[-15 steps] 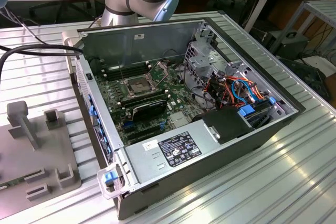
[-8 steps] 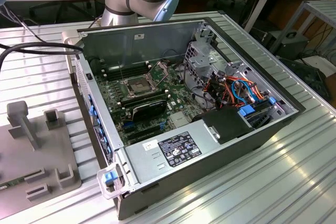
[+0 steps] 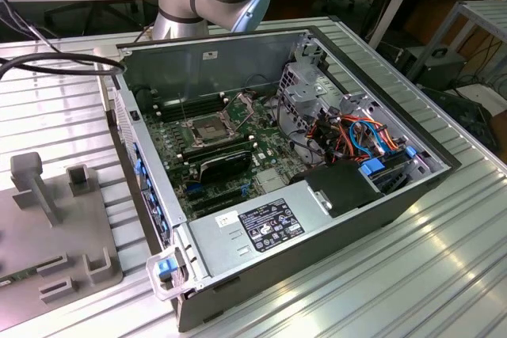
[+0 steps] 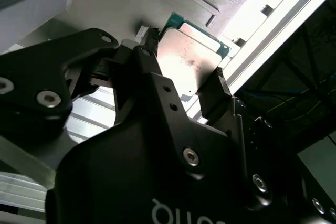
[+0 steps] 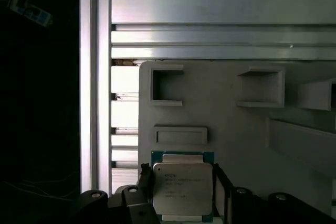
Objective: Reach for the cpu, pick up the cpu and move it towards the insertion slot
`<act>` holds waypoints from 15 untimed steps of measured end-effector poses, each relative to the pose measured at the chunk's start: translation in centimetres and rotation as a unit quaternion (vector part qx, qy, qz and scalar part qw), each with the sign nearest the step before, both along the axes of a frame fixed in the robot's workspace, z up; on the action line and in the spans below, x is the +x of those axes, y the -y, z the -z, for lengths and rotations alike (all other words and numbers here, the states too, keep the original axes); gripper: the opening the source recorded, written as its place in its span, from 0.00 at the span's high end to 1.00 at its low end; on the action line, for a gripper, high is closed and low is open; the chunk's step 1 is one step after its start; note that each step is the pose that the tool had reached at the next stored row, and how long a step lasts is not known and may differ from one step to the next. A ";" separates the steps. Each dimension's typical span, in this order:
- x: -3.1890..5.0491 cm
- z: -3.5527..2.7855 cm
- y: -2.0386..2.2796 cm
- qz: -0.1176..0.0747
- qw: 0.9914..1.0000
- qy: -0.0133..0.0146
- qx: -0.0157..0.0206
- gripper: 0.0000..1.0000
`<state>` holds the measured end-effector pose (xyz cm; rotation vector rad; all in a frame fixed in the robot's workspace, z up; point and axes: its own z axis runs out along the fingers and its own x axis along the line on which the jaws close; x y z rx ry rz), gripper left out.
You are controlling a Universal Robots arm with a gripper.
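cpu (image 5: 182, 191) gripped edgewise in the tool (image 5: 181, 184)

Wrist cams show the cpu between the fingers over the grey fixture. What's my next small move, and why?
Probably a short straight lift. The gripper looks closed on the cpu, both fingers against its edges, with the grey fixture and its raised walls just behind. Clear those before heading for the insertion slot.

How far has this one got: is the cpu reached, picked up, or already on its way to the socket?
Reach looks done: the gripper sits around the cpu, over the grey fixture plate. Pick-up is in hand; the chip is clamped, but whether it is lifted cannot be told. Left: the move, as the insertion slot in the computer case holds no cpu.
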<state>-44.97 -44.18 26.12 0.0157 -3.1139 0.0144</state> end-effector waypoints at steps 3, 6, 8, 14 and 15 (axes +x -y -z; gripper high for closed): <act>0.01 -0.33 0.00 0.000 1.000 -0.001 0.000 0.45; 0.03 -0.70 0.00 0.000 1.000 -0.003 0.001 0.45; 0.05 -0.99 0.00 0.000 1.000 -0.004 0.001 0.45; 0.12 -2.12 0.00 0.000 1.000 -0.008 0.001 0.45; 0.13 -2.29 0.00 0.000 1.000 -0.008 0.001 0.45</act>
